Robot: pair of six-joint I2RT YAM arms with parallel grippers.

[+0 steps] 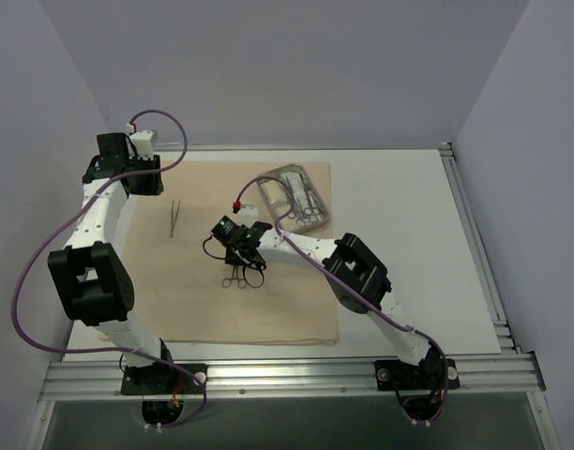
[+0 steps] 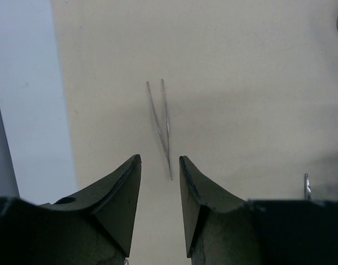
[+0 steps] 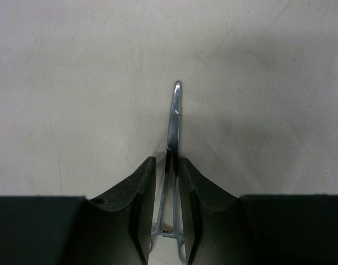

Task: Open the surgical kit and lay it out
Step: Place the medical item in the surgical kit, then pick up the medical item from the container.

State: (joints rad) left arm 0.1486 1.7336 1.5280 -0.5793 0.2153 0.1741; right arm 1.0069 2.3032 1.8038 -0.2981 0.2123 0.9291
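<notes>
The beige cloth wrap (image 1: 268,309) lies spread flat on the table. The steel tray (image 1: 275,177) stands at its far right corner with ring-handled instruments and other items inside. The thin tweezers (image 1: 174,217) lie on the cloth at the left, and in the left wrist view (image 2: 159,124) they lie just ahead of the fingertips. My left gripper (image 2: 159,160) is open and empty above the cloth's far left corner (image 1: 142,180). My right gripper (image 1: 240,251) is at mid-cloth, part open around the shanks of the forceps (image 3: 173,118), whose ring handles (image 1: 238,278) point toward me.
The white table (image 1: 400,244) extends to the right of the cloth. Grey walls close the back and both sides. An aluminium rail (image 1: 296,375) runs along the near edge by the arm bases. The gauze pads are visible in the steel tray.
</notes>
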